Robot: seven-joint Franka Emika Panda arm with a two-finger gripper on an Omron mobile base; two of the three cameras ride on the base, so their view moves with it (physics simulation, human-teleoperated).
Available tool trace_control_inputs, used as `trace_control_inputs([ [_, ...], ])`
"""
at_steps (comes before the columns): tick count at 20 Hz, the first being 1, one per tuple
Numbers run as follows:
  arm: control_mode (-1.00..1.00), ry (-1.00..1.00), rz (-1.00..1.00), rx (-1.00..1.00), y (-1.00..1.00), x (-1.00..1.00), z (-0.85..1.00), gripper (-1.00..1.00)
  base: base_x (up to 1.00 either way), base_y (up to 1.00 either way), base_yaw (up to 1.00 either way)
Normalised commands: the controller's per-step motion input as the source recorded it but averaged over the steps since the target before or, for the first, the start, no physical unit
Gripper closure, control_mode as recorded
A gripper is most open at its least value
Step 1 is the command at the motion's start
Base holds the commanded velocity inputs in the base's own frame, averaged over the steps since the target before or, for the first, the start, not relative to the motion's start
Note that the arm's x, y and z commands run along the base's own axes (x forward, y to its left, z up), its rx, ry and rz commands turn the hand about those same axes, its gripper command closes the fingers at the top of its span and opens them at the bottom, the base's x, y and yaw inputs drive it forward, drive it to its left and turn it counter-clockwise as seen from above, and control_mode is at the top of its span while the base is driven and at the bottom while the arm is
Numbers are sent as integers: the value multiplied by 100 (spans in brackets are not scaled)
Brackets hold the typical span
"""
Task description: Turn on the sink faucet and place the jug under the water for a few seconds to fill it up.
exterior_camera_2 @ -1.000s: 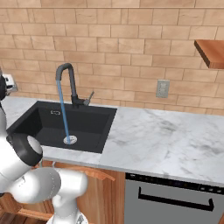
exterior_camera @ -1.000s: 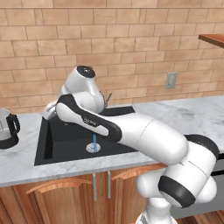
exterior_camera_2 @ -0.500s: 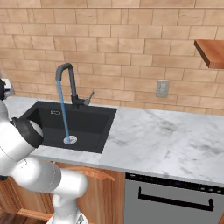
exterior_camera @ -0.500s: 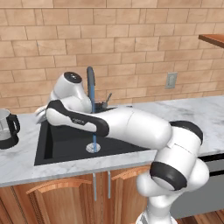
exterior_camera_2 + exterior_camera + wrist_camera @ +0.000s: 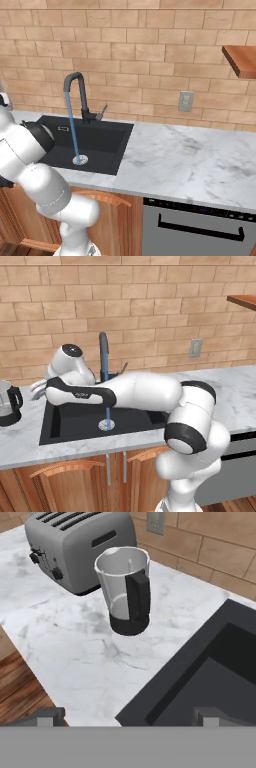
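The clear glass jug point(image 5: 125, 587) stands upright on the marble counter, its black handle facing me, just ahead of my open gripper point(image 5: 127, 716). Nothing is between the fingertips point(image 5: 47, 716). The black sink point(image 5: 215, 677) lies to the right in the hand view. From the left base view, the jug point(image 5: 7, 403) sits left of the sink point(image 5: 70, 423), and my gripper point(image 5: 36, 387) hovers over the sink's left rim, apart from the jug. The sink faucet point(image 5: 103, 353) pours a blue stream of water point(image 5: 107, 406) onto the drain. The sink faucet point(image 5: 75, 92) and water point(image 5: 73, 135) also show from the right.
A grey four-slot toaster point(image 5: 75, 547) stands close behind and left of the jug. A wall outlet point(image 5: 156, 519) is on the brick wall behind. The counter's front edge point(image 5: 15, 642) drops off at the lower left. A dishwasher point(image 5: 200, 225) sits under the right counter.
The arm has swung further left along the sink toward the jug. The gripper stays open and the water keeps running.
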Motion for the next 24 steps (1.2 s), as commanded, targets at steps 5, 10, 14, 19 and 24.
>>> trace_control_inputs([
  [5,-100,0,0,0,4,1,0,-100,0,0,0],
  [10,-100,0,0,0,10,7,-6,-100,0,0,0],
  [14,-100,0,0,0,12,15,-11,-100,0,0,0],
  [19,-100,0,0,0,10,13,-20,-100,0,0,0],
  [24,-100,0,0,0,21,10,-2,-100,0,0,0],
])
